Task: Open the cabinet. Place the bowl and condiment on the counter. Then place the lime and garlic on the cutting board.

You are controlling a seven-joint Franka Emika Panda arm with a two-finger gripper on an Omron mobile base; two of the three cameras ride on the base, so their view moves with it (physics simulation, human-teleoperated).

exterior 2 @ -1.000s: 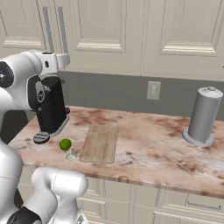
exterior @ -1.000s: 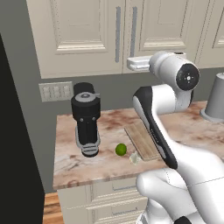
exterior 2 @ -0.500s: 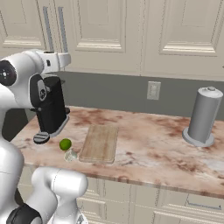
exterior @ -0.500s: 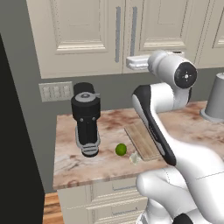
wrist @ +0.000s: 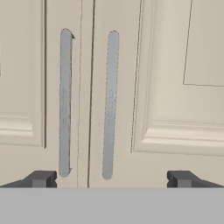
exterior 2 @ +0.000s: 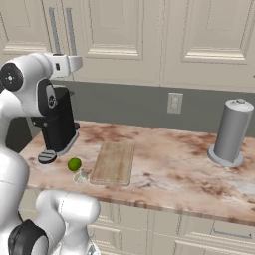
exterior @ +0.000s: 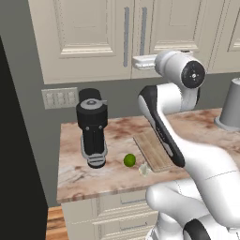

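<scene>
Risk: two long vertical metal bar handles [wrist: 109,105] sitting close together at mid-left of hand view; wide-spread fingertips [wrist: 41,178] risking straddling both bars, or jamming against door face; cream raised-panel wall cabinet [exterior: 89,37] remaining closed; gripper [wrist: 111,178] standing fully open, gripping nothing, at bottom of frame, bars just above and between tips, not touching.

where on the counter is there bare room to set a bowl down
The widest bare counter lies between the cutting board and the grey canister. It is crowded at the left end, where the coffee machine, lime and garlic sit close together.
</scene>
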